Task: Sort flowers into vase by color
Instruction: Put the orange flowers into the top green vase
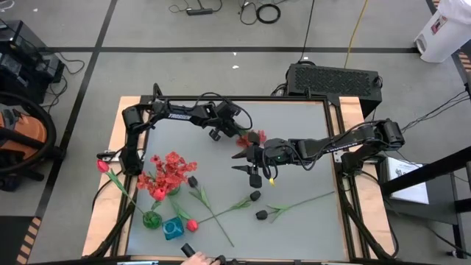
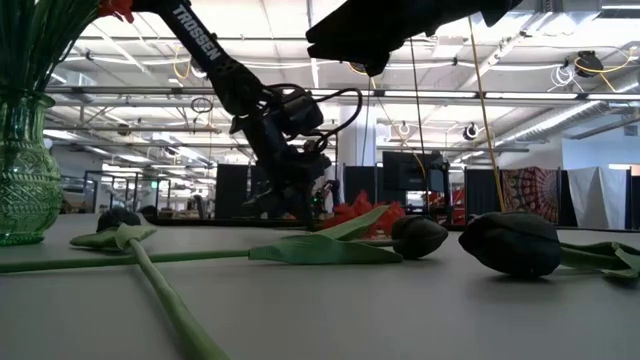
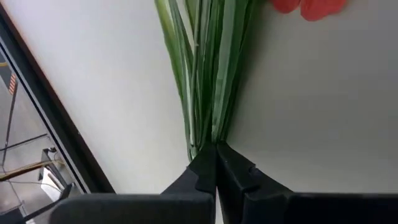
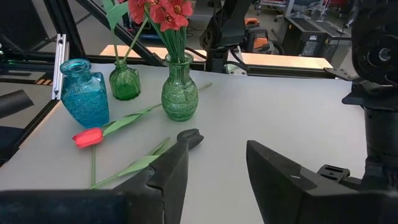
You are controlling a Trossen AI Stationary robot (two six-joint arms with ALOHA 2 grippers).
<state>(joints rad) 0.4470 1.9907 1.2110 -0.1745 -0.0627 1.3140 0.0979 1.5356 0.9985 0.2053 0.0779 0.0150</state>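
At the left edge of the table, one red tulip sticks out past the side. Next to it a green vase holds a bunch of frilly red flowers. A small green vase and a blue vase stand close by, near the front edge. A red tulip lies flat beside the blue vase. A hand shows at the front edge.

The left gripper is near the back of the table. Its fingers are pinched tight on a bunch of green stems with red flowers at the end.

The right gripper hangs in the middle of the table with its fingers spread and nothing between them. Black tulips on green stems lie on the table below it and to the right.
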